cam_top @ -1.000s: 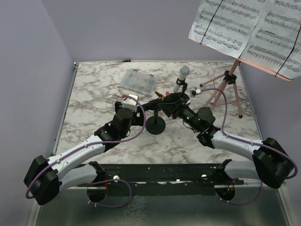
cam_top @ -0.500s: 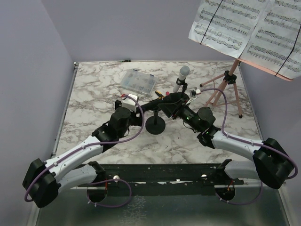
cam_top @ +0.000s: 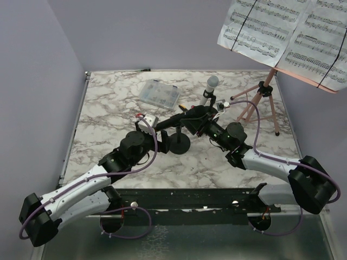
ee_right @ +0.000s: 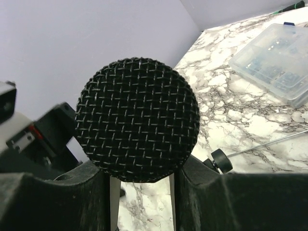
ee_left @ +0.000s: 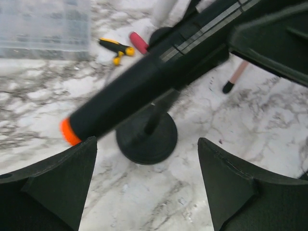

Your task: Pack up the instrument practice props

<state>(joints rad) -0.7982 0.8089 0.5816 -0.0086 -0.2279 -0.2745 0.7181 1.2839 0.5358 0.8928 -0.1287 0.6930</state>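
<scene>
The black microphone (cam_top: 174,119) lies slanted over the stem of a black round-based holder (cam_top: 179,144); whether it sits in the clip I cannot tell. My right gripper (cam_top: 193,116) is shut on its body, and its mesh head (ee_right: 137,120) fills the right wrist view above the fingers (ee_right: 207,192). My left gripper (ee_left: 147,192) is open, empty, just short of the microphone's orange tail (ee_left: 70,132) and the holder base (ee_left: 147,139). The grey-headed microphone (cam_top: 210,87) stands upright behind. The pink tripod (cam_top: 261,96) carries the sheet music (cam_top: 282,32) at the back right.
A clear compartment box (cam_top: 159,93) lies at the back centre. A yellow screwdriver (ee_left: 118,47) and a red one (ee_left: 138,42) lie between it and the holder. Walls close in the table's left, back and right sides.
My left gripper has moved a little toward the near right, still open. The right arm and the microphone have barely shifted.
</scene>
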